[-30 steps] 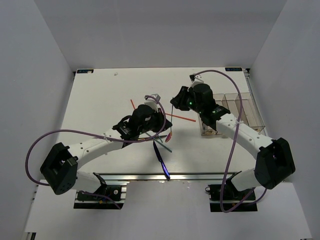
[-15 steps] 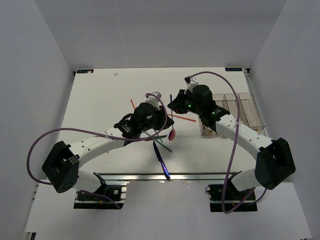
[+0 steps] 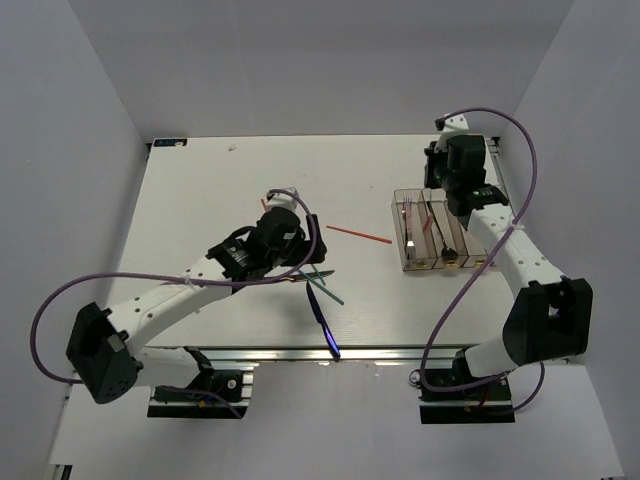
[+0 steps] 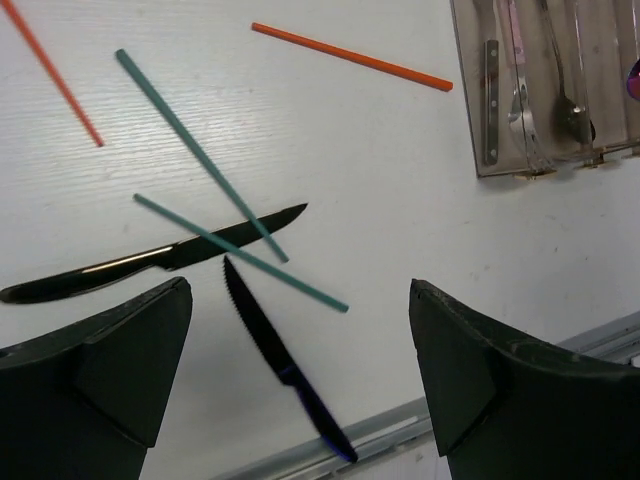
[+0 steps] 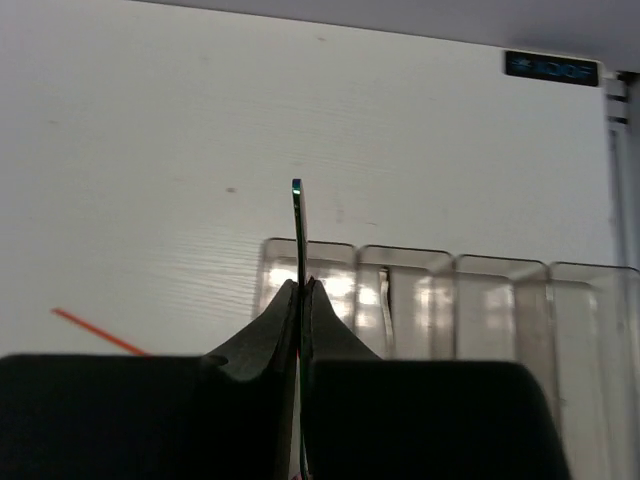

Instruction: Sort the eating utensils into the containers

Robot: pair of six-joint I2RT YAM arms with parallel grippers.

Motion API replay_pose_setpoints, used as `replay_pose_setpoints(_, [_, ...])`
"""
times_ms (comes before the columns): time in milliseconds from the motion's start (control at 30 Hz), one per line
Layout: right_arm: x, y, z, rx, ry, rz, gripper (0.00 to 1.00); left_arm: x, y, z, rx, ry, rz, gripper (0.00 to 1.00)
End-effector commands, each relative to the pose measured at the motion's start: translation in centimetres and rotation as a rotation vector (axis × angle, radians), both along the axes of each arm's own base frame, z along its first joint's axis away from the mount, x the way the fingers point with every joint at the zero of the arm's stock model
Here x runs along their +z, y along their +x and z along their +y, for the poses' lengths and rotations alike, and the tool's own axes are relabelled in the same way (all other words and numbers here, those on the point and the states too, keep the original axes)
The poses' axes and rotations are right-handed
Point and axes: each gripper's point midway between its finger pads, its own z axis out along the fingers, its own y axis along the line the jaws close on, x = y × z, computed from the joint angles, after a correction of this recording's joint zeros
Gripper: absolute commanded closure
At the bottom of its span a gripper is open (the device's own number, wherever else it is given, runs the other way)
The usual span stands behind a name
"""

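- slim utensil (image 5: pixel 297 215) — edge-on, pinched tight in right gripper (image 5: pixel 298 287) over the containers' (image 5: pixel 480 300) 12 o'clock end; can't tell which piece
- 9 o'clock of the bins: red chopstick (image 4: pixel 350 57), teal chopsticks (image 4: pixel 200 155) crossing black knife (image 4: pixel 150 262), blue knife (image 4: pixel 280 360)
- left gripper (image 4: pixel 300 290) above those — fingers spread wide

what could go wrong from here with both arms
1. The right fingers pinch a slim utensil edge-on, its free end sticking out toward the containers. It could pivot in that narrow grip and land across a divider.
2. Below the open left fingers, two teal chopsticks cross the dark knife, with the blue knife close by. Closing on one may drag the others.
3. The blue knife lies near the table's edge rail and might get nudged onto it.
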Motion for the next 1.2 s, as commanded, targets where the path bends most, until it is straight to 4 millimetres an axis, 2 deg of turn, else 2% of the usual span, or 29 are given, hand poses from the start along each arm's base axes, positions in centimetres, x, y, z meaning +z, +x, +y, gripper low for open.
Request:
replay_pose_setpoints(0, [-2.0,1.7,-5.2,-0.125,-0.195,0.009,1.00,2.6,-1.9,3.5,-0.008,0.078,-0.049,0.02])
replay_pose_setpoints(100, [-2.5,2.7,-7.7,-0.186,-0.223,-0.008,1.00,3.6,-3.1,5.5,-0.005,0.102,-0.077,0.02])
replay_pose_setpoints(200, [-3.5,3.3,-9.0,-0.203,-0.262,0.025,1.00,3.4,-4.1,7.0,-0.011,0.139,-0.073,0.02])
replay_pose_setpoints(267, [-4.9,3.6,-9.6,-0.223,-0.281,0.068,1.00,2.7,-4.7,7.6,-0.020,0.162,-0.058,0.02])
replay_pose_setpoints(433, [-7.3,3.6,-9.6,-0.232,-0.277,0.114,1.00,1.5,-5.9,9.6,-0.016,0.194,-0.072,0.02])
replay_pose_setpoints(600, [-8.1,4.0,-9.2,-0.241,-0.237,0.125,1.00,2.8,-6.2,9.6,-0.026,0.143,-0.115,0.02])
replay_pose_setpoints(733, [-8.2,4.3,-9.5,-0.264,-0.228,0.139,1.00,2.4,-6.3,9.6,-0.019,0.124,-0.117,0.02])
replay_pose_setpoints(967, [-8.9,3.6,-9.7,-0.293,-0.212,0.182,1.00,2.4,-6.3,9.6,-0.015,0.124,-0.121,0.02])
replay_pose_setpoints(1067, [-8.6,3.4,-9.4,-0.289,-0.186,0.179,0.81,2.4,-6.3,9.6,-0.017,0.127,-0.119,0.02])
replay_pose_setpoints(1100, [-8.4,3.4,-9.1,-0.281,-0.172,0.178,0.70,2.4,-6.3,9.6,-0.016,0.126,-0.121,0.02])
replay_pose_setpoints(1167, [-7.9,3.3,-8.9,-0.281,-0.151,0.169,0.59,2.4,-6.3,9.6,-0.016,0.125,-0.122,0.02])
